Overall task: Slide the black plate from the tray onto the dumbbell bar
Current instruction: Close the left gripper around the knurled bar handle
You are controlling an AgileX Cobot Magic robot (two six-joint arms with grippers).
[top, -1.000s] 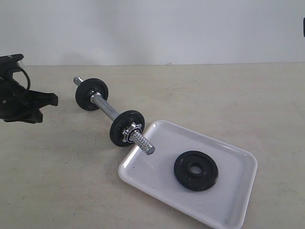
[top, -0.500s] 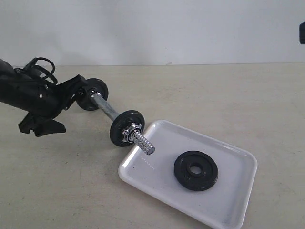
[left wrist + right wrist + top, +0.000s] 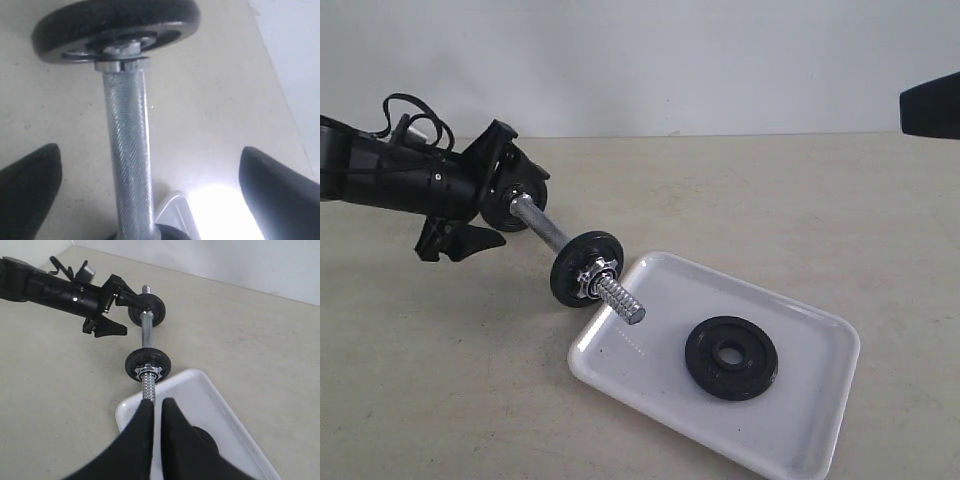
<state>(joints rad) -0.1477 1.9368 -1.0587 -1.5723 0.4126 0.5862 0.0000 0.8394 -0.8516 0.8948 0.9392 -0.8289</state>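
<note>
The black plate (image 3: 731, 357) lies flat in the white tray (image 3: 620, 372), free of both grippers. The dumbbell bar (image 3: 546, 232) rests on the table with its threaded near end over the tray's corner; a silver star nut (image 3: 592, 275) sits against the nearer of its two small black discs. My left gripper (image 3: 523, 207) is open and straddles the knurled bar (image 3: 127, 160) near the far disc (image 3: 115, 25), its fingers (image 3: 30, 185) well apart and off the metal. My right gripper (image 3: 157, 402) is shut and empty, hovering above the tray (image 3: 200, 390), partly hiding the plate (image 3: 207, 437).
The beige table ends at a white wall behind. In the exterior view only a black piece of the right arm (image 3: 930, 105) shows at the top right edge. The tray's corner (image 3: 175, 210) shows under the bar in the left wrist view.
My left arm has swung in from the left edge to the bar's far end, and its jaws have opened wide. More of the right arm shows at the top right.
</note>
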